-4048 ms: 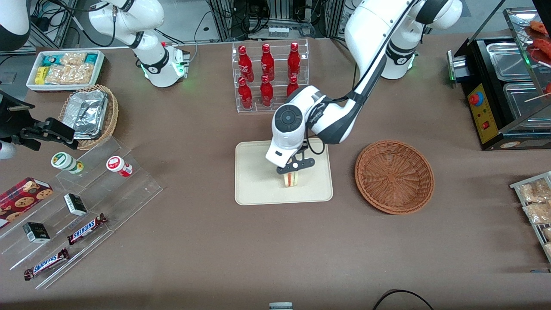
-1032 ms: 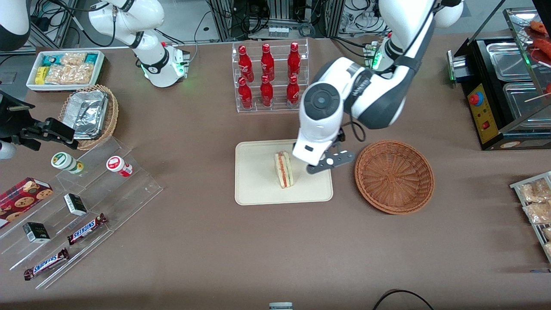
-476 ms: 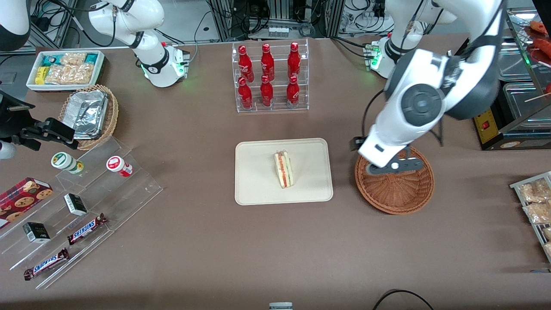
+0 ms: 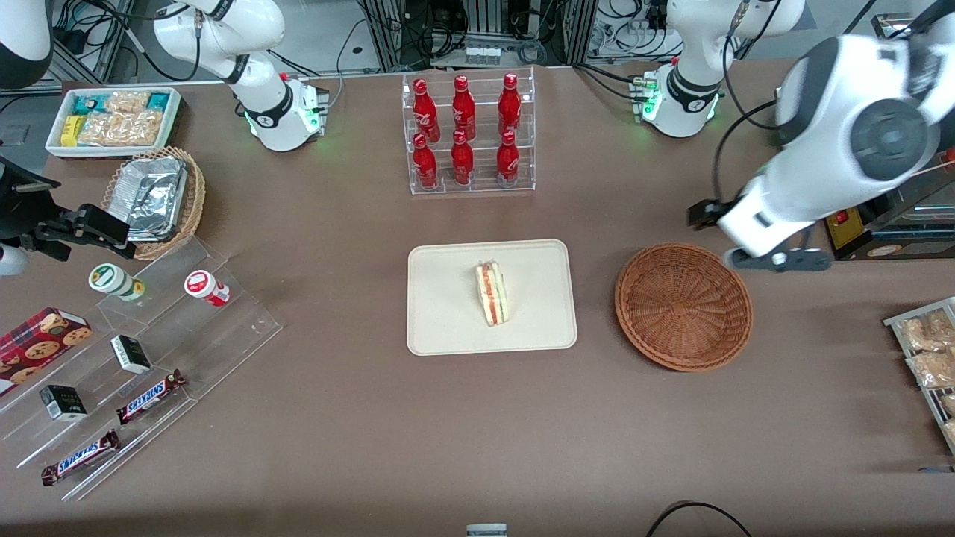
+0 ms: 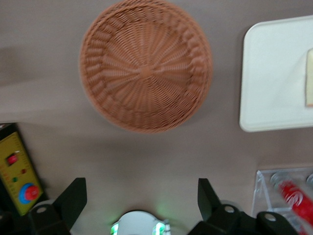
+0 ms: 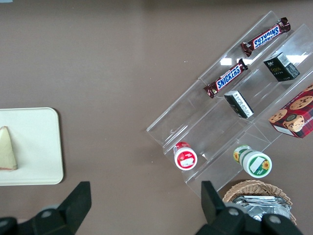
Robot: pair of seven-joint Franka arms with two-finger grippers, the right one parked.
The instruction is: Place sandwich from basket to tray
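The sandwich [image 4: 492, 293] stands on its edge in the middle of the cream tray [image 4: 448, 332], with its red, yellow and green filling turned up. The right wrist view also catches the sandwich [image 6: 7, 149] on the tray [image 6: 39, 147]. The reddish-brown basket [image 4: 683, 306] beside the tray holds nothing. My left gripper [image 4: 777, 259] hangs open and holds nothing, high over the table by the basket's rim, toward the working arm's end. Its wrist view looks down on the basket [image 5: 145, 64], the tray [image 5: 274, 73] and a sliver of the sandwich [image 5: 309, 78], with the gripper [image 5: 141, 196] spread wide.
A rack of red bottles [image 4: 466, 134] stands farther from the camera than the tray. A black appliance with a red button [image 4: 835, 195] sits close by the gripper. Snack packets [image 4: 929, 350] lie at the working arm's end. Acrylic steps with Snickers bars [image 4: 149, 395] lie toward the parked arm.
The gripper let go of the sandwich on the tray, then rose and swung over the basket toward the working arm's end. The sandwich has stayed where it was.
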